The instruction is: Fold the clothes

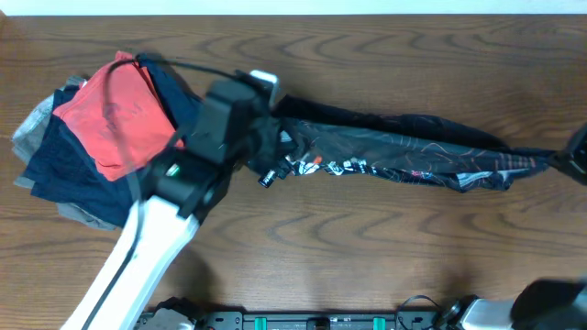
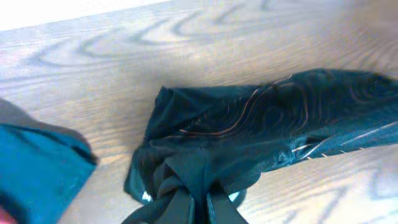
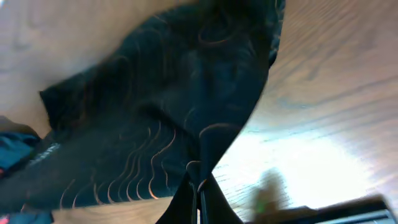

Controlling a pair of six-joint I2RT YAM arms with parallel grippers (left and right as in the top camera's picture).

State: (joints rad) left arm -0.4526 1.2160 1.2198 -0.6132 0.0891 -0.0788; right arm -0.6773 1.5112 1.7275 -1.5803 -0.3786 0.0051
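The jersey (image 1: 413,151) hangs strung above the desk (image 1: 367,257) from centre to 3 o'clock. The left gripper (image 2: 189,200) pinches its centre end, the right gripper (image 3: 199,190) its 3 o'clock end, probably to stretch it flat for folding. Its white print is too small to read. A red shirt (image 1: 124,115) tops the pile (image 1: 55,163) at 9 o'clock.

Dark wood-grain table (image 1: 385,64) (bright glare near its front edge), pale wall beyond.
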